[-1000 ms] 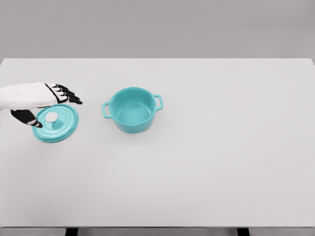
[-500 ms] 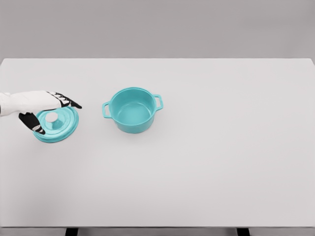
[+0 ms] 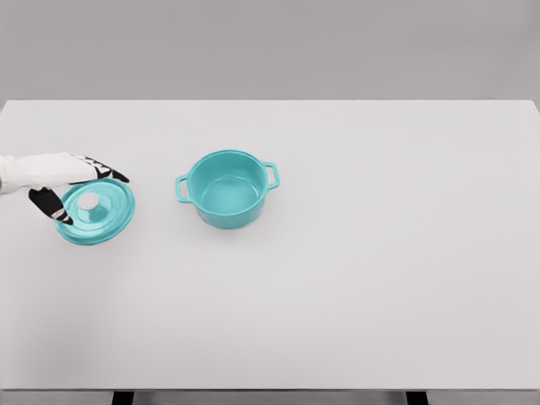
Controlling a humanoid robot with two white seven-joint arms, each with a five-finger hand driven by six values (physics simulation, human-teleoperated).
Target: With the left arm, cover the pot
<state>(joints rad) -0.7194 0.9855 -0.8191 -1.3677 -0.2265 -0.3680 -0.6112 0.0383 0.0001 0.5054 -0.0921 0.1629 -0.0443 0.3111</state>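
Left hand (image 3: 63,187) enters from the left edge and sits over the rear-left rim of the teal lid (image 3: 95,212). Fingers spread: black fingertips (image 3: 108,172) above the lid's far edge, thumb at its left edge. Contact w/ lid: cannot tell. Lid lies flat on the white counter (image 3: 354,278), white knob up. Teal pot (image 3: 226,188) stands open, upright, well apart to the lid's right.

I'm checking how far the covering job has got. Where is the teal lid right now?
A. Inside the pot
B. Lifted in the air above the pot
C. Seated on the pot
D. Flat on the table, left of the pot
D. The lid lies on the table left of the open pot, with the left hand at its left edge.
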